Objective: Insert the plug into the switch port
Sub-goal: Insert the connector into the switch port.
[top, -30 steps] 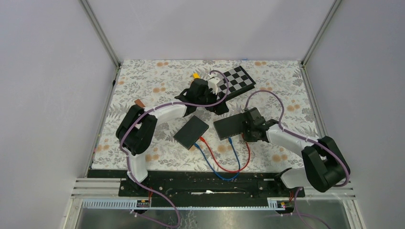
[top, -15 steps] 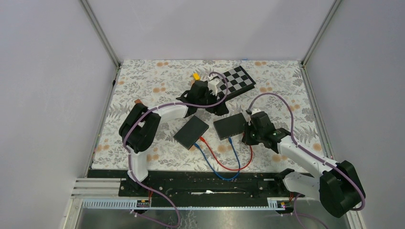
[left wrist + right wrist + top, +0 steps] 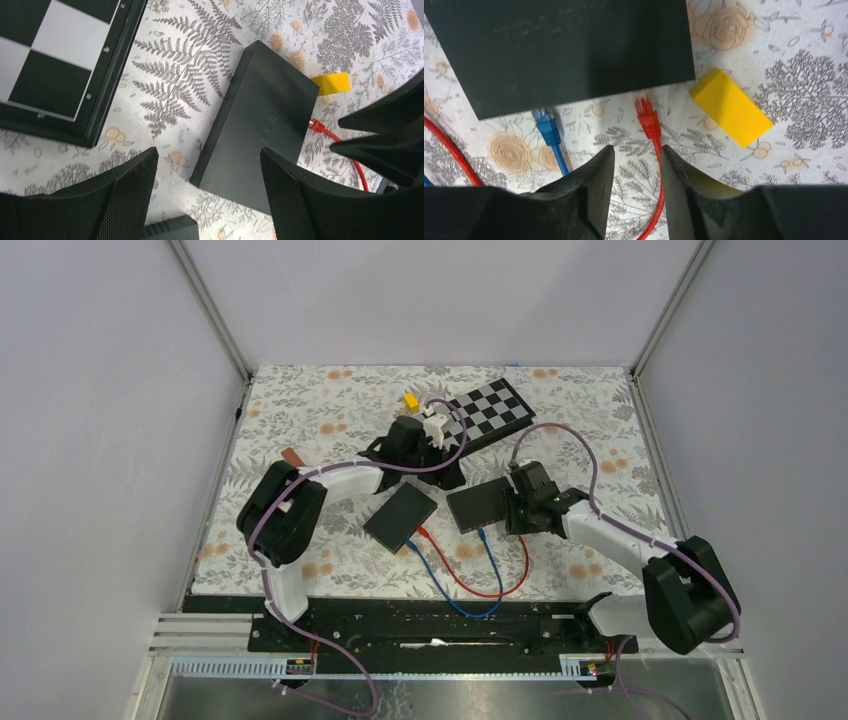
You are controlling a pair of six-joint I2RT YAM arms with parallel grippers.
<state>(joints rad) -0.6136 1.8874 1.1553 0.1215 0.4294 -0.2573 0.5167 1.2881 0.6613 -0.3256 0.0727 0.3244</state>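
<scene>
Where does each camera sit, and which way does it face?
Top external: above, behind the arms, facing down on the table; both arms show.
Left wrist: on the left arm, facing down at a black switch; left hand frames it.
Right wrist: facing down at that switch's port edge; right hand shows.
Wrist views share switch, red plug, yellow block.

Matt black plastic switch (image 3: 564,50) with faint scuffs, glossy red plug (image 3: 647,117) with a clear plastic tip, smooth blue plug (image 3: 547,127), smooth matt yellow block (image 3: 730,106), matt floral-printed tabletop (image 3: 804,60), left end effector (image 3: 207,160) with finely cross-hatched matt black fingers (image 3: 131,200)
</scene>
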